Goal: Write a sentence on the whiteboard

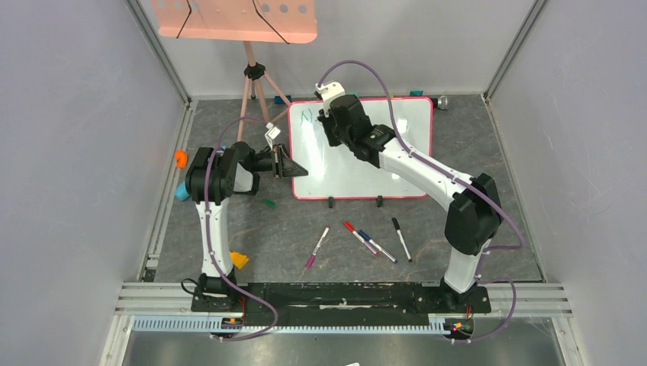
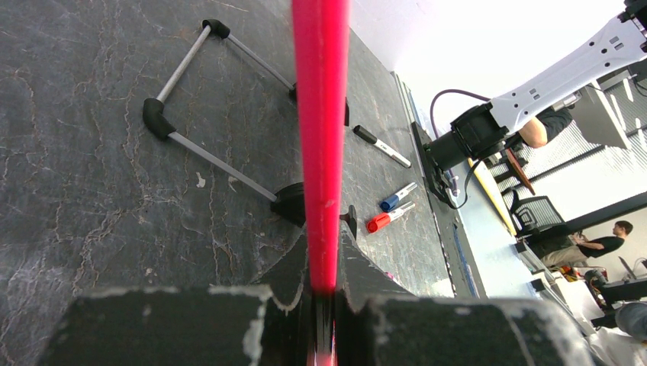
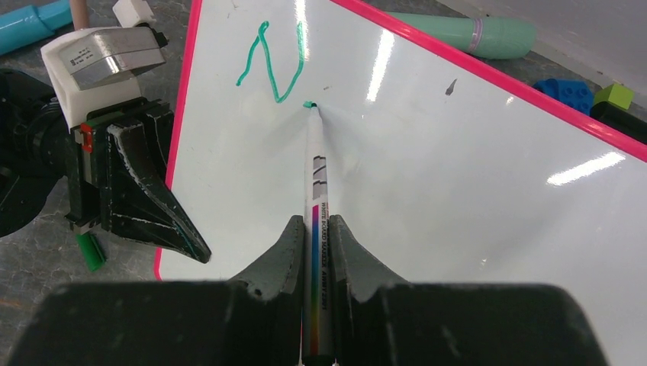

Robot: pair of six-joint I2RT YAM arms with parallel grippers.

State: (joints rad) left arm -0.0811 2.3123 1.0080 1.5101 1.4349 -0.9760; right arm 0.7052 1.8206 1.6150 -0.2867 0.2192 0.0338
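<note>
While just a green N [image 3: 271, 65] sits at the 11 o'clock corner of the whiteboard [image 1: 336, 171], up at 12 o'clock on the tabletop [image 1: 282, 229], right jaws pinch the marker [image 3: 315, 175] and left jaws clamp the board's 9 o'clock edge; pushing too hard could skid the tip.

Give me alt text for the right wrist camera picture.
The right pincer grips a green-tipped white marker, its tip at the glossy white, pink-framed whiteboard below a green handwritten N. The left pincer clamps the board's left edge.
</note>
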